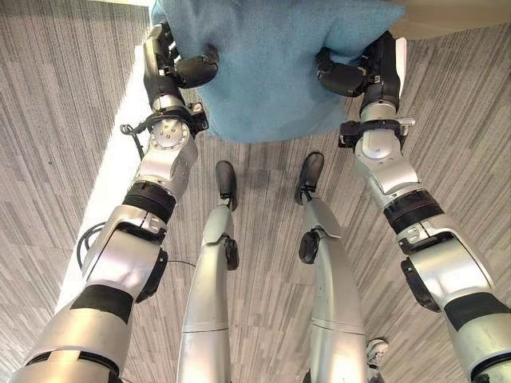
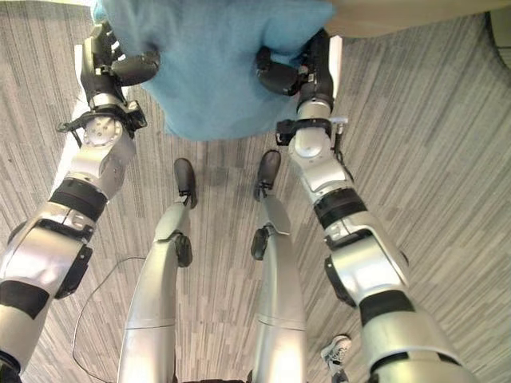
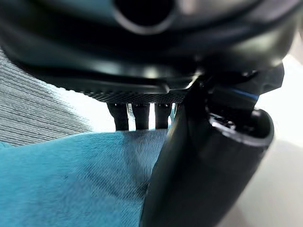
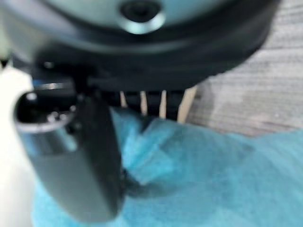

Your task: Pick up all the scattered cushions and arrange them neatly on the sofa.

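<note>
With the teal cushion [image 1: 271, 64] held at top centre above the grey carpet [image 1: 64, 96], left robot hand [image 1: 172, 68] and right robot hand [image 1: 359, 72] each pinching a side edge, keep both grips level (the sofa [image 1: 455, 16] is probably that tan edge, upper right).

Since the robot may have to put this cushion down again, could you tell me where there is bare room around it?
The grey carpet lies bare outside the left robot hand and outside the right robot hand. The blue cushion, clamped between both hands, crowds the middle. A tan surface, possibly the sofa, borders its upper right corner.
</note>
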### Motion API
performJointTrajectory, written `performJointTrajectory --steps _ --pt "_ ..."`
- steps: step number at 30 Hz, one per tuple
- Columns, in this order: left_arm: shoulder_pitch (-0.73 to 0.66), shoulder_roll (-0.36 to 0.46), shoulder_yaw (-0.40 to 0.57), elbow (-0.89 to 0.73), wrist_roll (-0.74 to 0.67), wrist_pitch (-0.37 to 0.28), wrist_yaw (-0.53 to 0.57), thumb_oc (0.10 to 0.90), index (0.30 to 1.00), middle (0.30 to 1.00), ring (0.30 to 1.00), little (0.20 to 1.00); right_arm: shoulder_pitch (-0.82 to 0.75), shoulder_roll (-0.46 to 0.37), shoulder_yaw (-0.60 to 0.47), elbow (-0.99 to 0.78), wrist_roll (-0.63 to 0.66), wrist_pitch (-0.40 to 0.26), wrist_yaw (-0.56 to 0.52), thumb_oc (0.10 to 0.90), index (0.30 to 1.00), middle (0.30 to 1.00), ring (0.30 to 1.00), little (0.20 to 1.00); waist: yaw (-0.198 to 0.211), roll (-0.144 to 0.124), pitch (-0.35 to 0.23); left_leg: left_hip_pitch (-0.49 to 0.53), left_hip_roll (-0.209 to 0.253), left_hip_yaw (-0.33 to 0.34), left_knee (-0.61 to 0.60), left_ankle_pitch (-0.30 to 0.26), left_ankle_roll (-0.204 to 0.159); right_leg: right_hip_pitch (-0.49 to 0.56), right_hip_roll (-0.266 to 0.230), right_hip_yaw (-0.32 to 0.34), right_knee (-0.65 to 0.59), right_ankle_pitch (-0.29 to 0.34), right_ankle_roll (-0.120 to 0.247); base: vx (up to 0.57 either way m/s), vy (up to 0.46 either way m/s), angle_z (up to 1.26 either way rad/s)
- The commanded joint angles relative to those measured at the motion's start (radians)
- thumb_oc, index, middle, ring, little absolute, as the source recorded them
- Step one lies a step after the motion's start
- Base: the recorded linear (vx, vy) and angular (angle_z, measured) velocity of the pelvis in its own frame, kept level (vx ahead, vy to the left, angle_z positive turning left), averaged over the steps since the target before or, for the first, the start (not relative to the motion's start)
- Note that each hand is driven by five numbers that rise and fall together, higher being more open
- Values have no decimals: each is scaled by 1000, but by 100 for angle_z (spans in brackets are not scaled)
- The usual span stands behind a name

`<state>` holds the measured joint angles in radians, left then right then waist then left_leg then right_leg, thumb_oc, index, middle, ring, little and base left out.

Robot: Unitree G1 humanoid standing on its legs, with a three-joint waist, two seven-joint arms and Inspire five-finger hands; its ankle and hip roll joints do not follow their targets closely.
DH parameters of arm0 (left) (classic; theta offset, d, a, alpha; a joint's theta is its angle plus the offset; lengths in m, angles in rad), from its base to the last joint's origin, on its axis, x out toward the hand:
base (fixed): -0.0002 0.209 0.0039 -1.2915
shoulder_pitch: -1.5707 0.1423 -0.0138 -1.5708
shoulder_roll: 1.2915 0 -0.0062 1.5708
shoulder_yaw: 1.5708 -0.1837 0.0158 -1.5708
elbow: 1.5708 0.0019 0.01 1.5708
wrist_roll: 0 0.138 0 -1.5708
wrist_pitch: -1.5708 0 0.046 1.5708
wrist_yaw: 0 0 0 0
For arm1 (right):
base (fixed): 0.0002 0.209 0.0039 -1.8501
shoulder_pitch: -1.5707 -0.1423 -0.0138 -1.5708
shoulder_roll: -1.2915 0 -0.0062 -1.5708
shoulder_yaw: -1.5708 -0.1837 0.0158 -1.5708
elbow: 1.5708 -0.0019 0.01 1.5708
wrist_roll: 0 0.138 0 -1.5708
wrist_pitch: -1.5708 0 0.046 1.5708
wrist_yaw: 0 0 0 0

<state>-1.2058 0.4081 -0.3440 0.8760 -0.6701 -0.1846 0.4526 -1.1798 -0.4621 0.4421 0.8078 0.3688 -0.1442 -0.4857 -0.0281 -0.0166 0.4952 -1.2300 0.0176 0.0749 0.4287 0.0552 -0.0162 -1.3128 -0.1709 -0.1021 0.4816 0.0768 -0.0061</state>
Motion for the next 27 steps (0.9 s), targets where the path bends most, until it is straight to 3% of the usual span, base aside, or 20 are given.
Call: performJointTrajectory --steps 1,7,13,15,16,17,18,24,25,27 --pt "104 -99 -38 -194 42 -140 -41 400 300 300 300 300 74 142 49 -191 -76 -130 31 400 300 300 300 300 -23 15 -237 -83 -23 -95 48 -101 -12 -8 -7 72 0 -72 138 0 0 0" --pt "248 -112 -8 -384 146 -137 -27 400 300 300 300 300 213 132 -21 -314 -114 -146 45 400 300 300 300 300 -14 23 -254 -33 -18 -101 26 -98 -19 41 -1 65 -5 -80 134 -3 -34 1" --pt "441 -137 -6 -552 224 -127 -74 400 300 300 300 300 436 127 -100 -469 -119 -178 105 400 300 300 300 300 -5 34 -251 117 -17 -113 -52 -81 -36 177 -2 33 -30 -90 133 1 -64 6" --pt "519 -148 -6 -606 237 -127 -98 400 300 300 300 300 533 131 -121 -537 -123 -191 130 400 300 300 300 300 -1 37 -245 201 -17 -121 -91 -70 -46 253 -5 13 -50 -94 132 -73 -101 4" --pt "592 -150 -18 -646 238 -131 -126 400 300 300 300 300 609 137 -129 -588 -129 -197 147 400 300 300 300 300 5 39 -243 270 -18 -123 -135 -29 -51 318 -7 -10 -84 -70 125 -36 -89 4" --pt "596 -150 -18 -647 238 -130 -125 400 300 300 300 300 612 137 -129 -589 -129 -196 147 400 300 300 300 300 5 41 -247 290 -15 -129 -138 -58 -56 334 -3 -6 -78 -99 133 -117 -66 5" --pt "628 -151 -25 -655 240 -133 -135 400 300 300 300 300 644 135 -130 -606 -135 -198 156 400 300 300 300 300 5 40 -241 317 -19 -127 -152 -25 -54 363 -6 -21 -97 -70 124 -24 -71 8" --pt "815 -133 -16 -750 246 -161 -148 400 300 300 300 300 839 112 -157 -744 -188 -208 181 400 300 300 300 300 25 38 -237 618 4 -151 -271 2 -80 675 4 -95 -204 -89 118 2 -127 12" --pt "876 -109 4 -798 254 -171 -153 400 300 300 300 300 894 96 -179 -799 -192 -219 195 400 300 300 300 300 29 36 -251 711 15 -153 -310 8 -86 774 13 -116 -243 -95 118 130 -130 13" --pt "911 -97 6 -816 256 -174 -162 400 300 300 300 300 926 85 -190 -821 -194 -218 205 400 300 300 300 300 31 37 -257 761 21 -154 -332 12 -87 831 19 -125 -266 -97 116 102 -82 10"
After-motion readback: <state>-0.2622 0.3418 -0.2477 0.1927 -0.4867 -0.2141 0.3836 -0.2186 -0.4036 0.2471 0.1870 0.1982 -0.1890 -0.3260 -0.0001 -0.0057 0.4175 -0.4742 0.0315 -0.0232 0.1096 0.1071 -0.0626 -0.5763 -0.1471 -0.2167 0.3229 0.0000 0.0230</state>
